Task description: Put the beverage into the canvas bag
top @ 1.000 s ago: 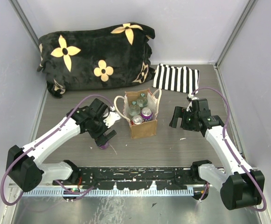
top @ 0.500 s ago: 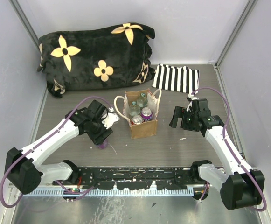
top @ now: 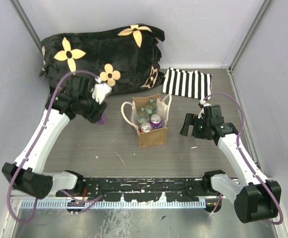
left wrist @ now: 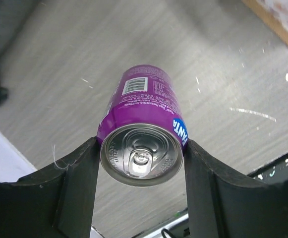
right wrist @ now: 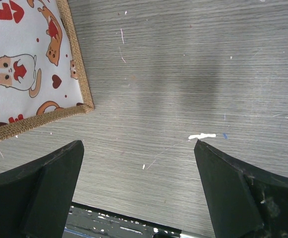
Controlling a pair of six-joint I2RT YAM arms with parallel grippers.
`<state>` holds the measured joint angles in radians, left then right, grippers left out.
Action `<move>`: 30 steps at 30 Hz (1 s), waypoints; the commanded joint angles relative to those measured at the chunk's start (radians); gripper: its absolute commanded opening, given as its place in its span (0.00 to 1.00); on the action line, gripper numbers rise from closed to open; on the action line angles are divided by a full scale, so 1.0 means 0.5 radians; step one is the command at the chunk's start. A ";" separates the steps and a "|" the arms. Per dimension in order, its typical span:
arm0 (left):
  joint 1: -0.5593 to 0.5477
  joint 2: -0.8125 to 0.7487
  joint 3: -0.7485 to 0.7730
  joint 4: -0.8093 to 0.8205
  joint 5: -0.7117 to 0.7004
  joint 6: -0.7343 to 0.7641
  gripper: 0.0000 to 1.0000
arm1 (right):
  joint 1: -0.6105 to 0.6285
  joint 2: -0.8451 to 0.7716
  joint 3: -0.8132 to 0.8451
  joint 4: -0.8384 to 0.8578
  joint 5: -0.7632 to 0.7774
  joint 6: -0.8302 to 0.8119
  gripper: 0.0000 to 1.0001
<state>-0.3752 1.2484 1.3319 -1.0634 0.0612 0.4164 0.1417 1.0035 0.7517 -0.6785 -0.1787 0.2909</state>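
Note:
The canvas bag (top: pixel 152 135) stands upright at the table's middle, tan with cream handles, holding two bottles and two cans. Its printed side shows in the right wrist view (right wrist: pixel 29 64). My left gripper (top: pixel 98 117) is shut on a purple Fanta can (left wrist: pixel 143 131), held in the air left of the bag; the can also shows as a purple spot in the top view (top: pixel 102 119). The fingers (left wrist: pixel 79 183) press both sides of the can near its top. My right gripper (top: pixel 188 128) is open and empty, low over the table right of the bag.
A black pillow with tan flowers (top: pixel 101 59) lies along the back. A black-and-white striped cloth (top: pixel 187 83) lies at the back right. Grey walls close in the left, right and back. A black rail (top: pixel 144 188) runs along the near edge.
My left gripper has lifted the purple can off the table and swung it up and back-left, toward the pillow. The right arm has not moved.

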 commanded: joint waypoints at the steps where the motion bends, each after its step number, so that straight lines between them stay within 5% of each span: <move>1: 0.144 0.224 0.490 0.203 -0.033 0.030 0.00 | -0.007 -0.026 0.003 0.061 -0.034 0.010 1.00; 10: 0.125 0.891 1.893 0.131 0.136 -0.292 0.00 | -0.007 -0.021 0.012 0.059 -0.031 0.007 1.00; 14: -0.046 1.059 2.205 0.076 0.225 -0.330 0.00 | -0.008 -0.021 0.018 0.056 -0.030 0.007 1.00; 23: -0.597 0.920 1.732 0.273 0.332 -0.296 0.00 | -0.011 -0.017 0.034 0.051 -0.029 0.007 1.00; 30: -0.787 0.825 1.249 0.391 0.347 -0.207 0.00 | -0.010 -0.042 0.027 0.047 -0.026 0.013 1.00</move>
<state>-0.7464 1.7561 2.0274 -1.0019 0.2287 0.2779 0.1417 1.0035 0.7513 -0.6781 -0.1848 0.2913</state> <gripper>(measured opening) 0.648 0.999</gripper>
